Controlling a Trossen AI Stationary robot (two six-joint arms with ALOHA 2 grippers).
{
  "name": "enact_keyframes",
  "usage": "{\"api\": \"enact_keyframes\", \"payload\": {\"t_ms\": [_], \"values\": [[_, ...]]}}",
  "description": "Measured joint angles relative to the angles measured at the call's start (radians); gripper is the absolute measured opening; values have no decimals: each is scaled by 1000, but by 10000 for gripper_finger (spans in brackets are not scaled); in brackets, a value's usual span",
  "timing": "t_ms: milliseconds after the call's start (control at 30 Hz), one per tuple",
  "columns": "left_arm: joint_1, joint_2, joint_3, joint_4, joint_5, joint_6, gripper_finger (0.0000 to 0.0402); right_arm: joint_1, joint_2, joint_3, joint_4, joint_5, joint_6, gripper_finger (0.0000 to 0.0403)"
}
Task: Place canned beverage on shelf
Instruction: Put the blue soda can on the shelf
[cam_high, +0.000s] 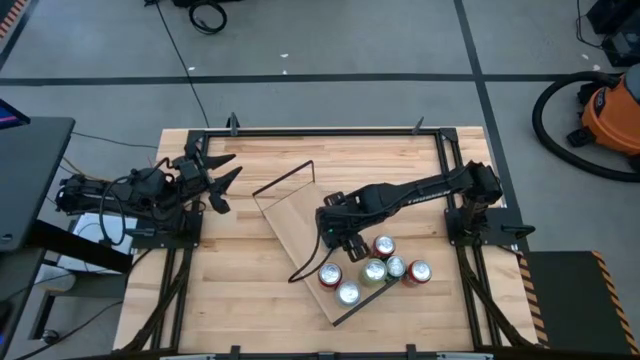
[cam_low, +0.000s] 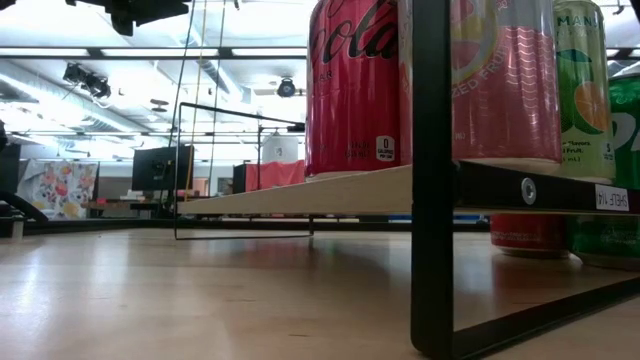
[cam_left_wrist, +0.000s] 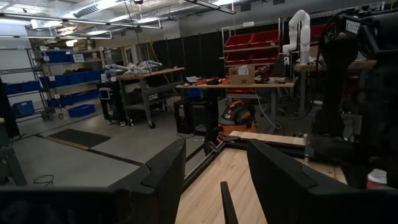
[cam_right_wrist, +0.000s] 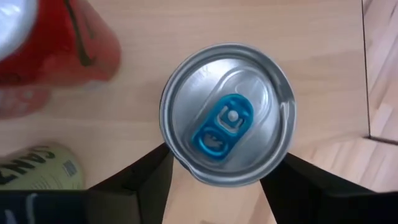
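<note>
The shelf (cam_high: 295, 225) is a long light-wood board with a thin dark wire frame, lying slantwise on the slatted tabletop. My right gripper (cam_high: 335, 237) points down over its middle, shut on a silver-topped can with a blue tab (cam_right_wrist: 227, 115); the gripper hides this can in the high view. Several other cans (cam_high: 373, 270) stand at the board's near right end and beside it. In the low view a red can (cam_low: 352, 85) and a pink can (cam_low: 500, 80) stand on the board (cam_low: 330, 190). My left gripper (cam_high: 218, 176) is open and empty at the table's far left. My right gripper has the can's top rim (cam_right_wrist: 171, 146) between its two fingers (cam_right_wrist: 143, 180), one on each opposite side. The fingers come from above, pointing down. The can is upright over the light board; I cannot tell whether its base rests on the board.
A red can (cam_right_wrist: 56, 43) and a yellow-green can (cam_right_wrist: 37, 165) stand close beside the held can. The board's edge (cam_right_wrist: 368, 93) runs just past it. The wire frame (cam_high: 285, 175) rises at the board's far end. Bare tabletop (cam_high: 240, 290) lies at the near left.
</note>
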Motion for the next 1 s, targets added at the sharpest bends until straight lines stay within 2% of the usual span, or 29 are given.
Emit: {"api": "enact_keyframes", "payload": {"t_ms": [300,467,733,900,1000], "values": [[0,0,0,0,0,0,183,16,0,0,8,11,-3,220],[0,0,0,0,0,0,183,11,0,0,8,159,-50,220],[0,0,0,0,0,1,183,-28,0,0,-2,144,-33,220],[0,0,0,-1,0,1,183,-39,0,0,13,275,-45,220],[0,0,0,-1,0,1,183,-49,0,0,63,254,-46,220]]}}
